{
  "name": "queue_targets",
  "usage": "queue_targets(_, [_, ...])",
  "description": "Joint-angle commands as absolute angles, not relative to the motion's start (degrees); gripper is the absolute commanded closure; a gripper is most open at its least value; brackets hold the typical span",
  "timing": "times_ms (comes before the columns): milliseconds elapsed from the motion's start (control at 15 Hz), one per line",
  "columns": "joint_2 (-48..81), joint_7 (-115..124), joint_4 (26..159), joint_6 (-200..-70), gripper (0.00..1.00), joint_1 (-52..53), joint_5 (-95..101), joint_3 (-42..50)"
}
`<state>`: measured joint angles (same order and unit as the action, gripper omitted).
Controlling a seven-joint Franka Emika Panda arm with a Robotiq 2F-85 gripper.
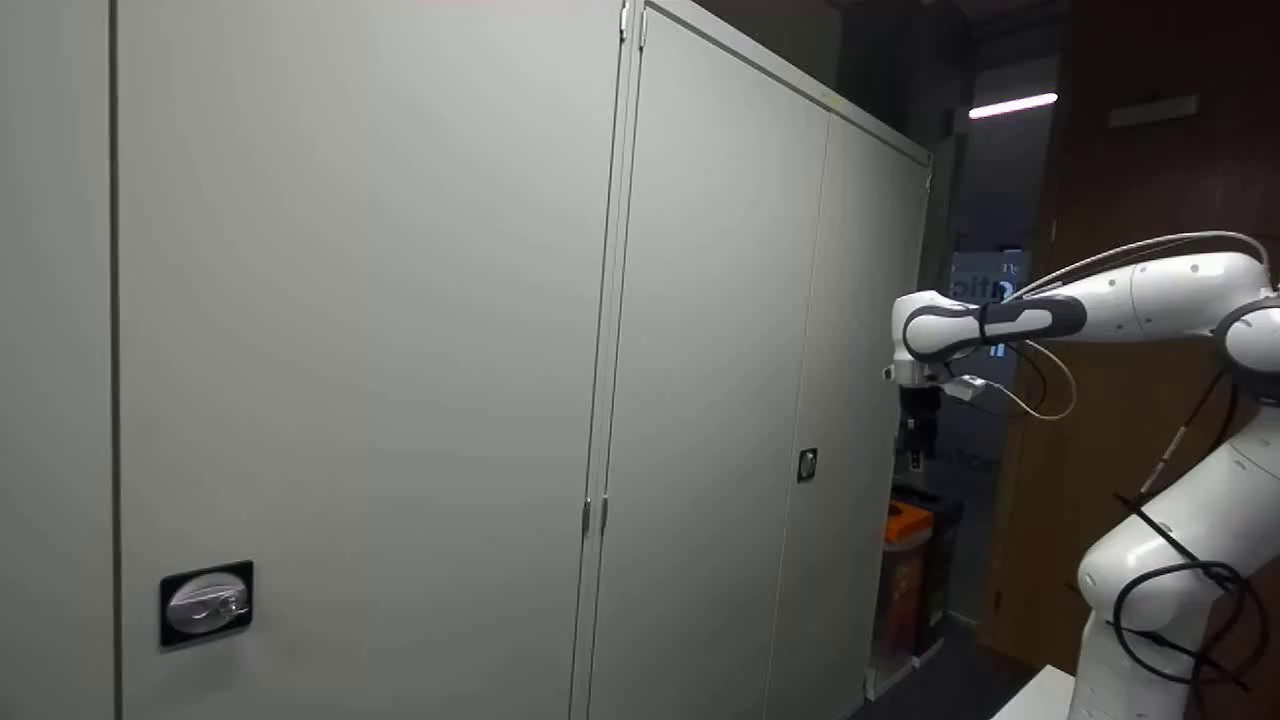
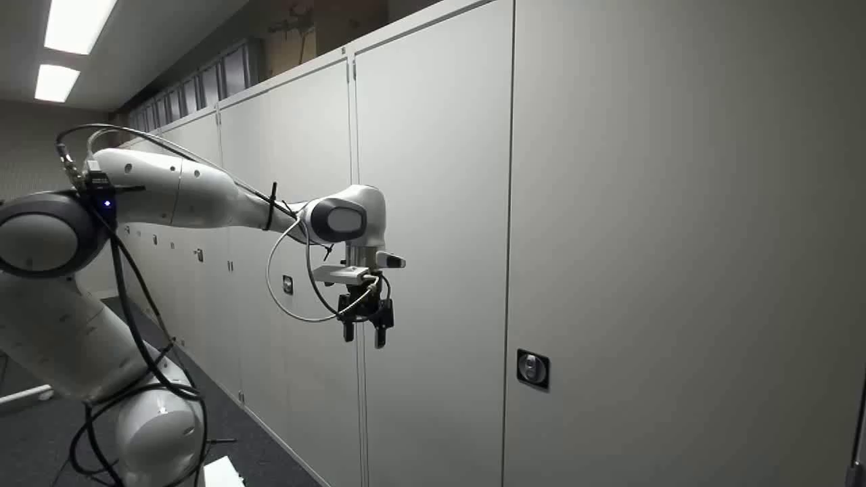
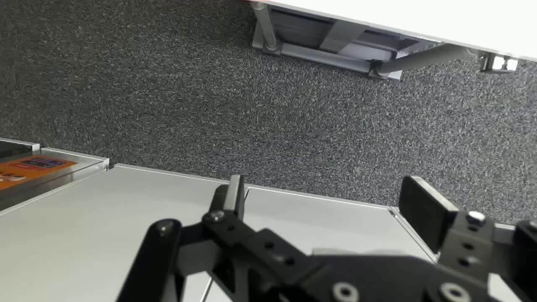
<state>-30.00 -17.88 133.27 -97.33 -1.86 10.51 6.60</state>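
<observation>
My black gripper (image 3: 324, 184) points down with its two fingers wide apart and nothing between them. It hangs in the air, apart from the grey cabinet doors (image 3: 314, 222), in both exterior views (image 1: 917, 460) (image 2: 365, 341). The tall cabinets (image 1: 400, 300) (image 2: 433, 237) are nearest to it, and all doors in view look closed. A cabinet lock handle (image 1: 206, 603) on a black plate shows large in an exterior view. A farther handle (image 1: 807, 464) sits near a door seam. Another handle (image 2: 533, 368) and a smaller one (image 2: 287, 284) also show in an exterior view.
A white tabletop (image 3: 419, 16) is at the arm's base, above a grey metal frame (image 3: 327, 58). Dark carpet (image 3: 168, 92) lies between table and cabinets. An orange-topped bin (image 1: 906, 520) stands past the cabinet's end. Loose cables (image 2: 270, 270) hang along the arm.
</observation>
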Motion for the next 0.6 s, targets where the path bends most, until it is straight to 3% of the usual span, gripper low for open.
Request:
queue_targets(0, [-29.96,-17.82,133.15,-97.19,0.00,-1.68,10.55,6.73])
queue_targets(533, [-30.32,-16.41,134.20,-98.15,0.00,-2.29,11.27,6.65])
